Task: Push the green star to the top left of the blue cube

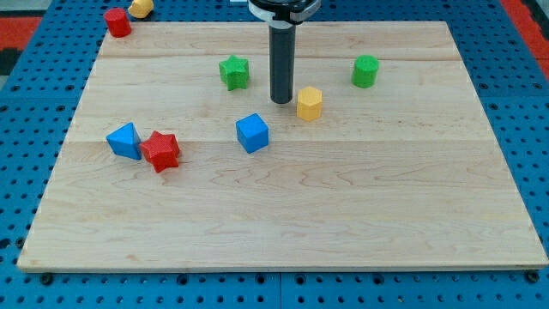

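The green star (233, 72) lies on the wooden board, up and left of the blue cube (252, 133), which sits near the board's middle. My tip (282, 101) rests on the board right of the star, above and right of the blue cube, and just left of a yellow hexagonal block (310, 103). The tip touches neither the star nor the cube. The rod rises to the view's top edge.
A blue triangular block (125, 141) and a red star (160, 151) touch at the left. A green cylinder (364, 71) stands at the upper right. A red cylinder (117, 21) and a yellow block (141, 8) sit at the board's top-left corner.
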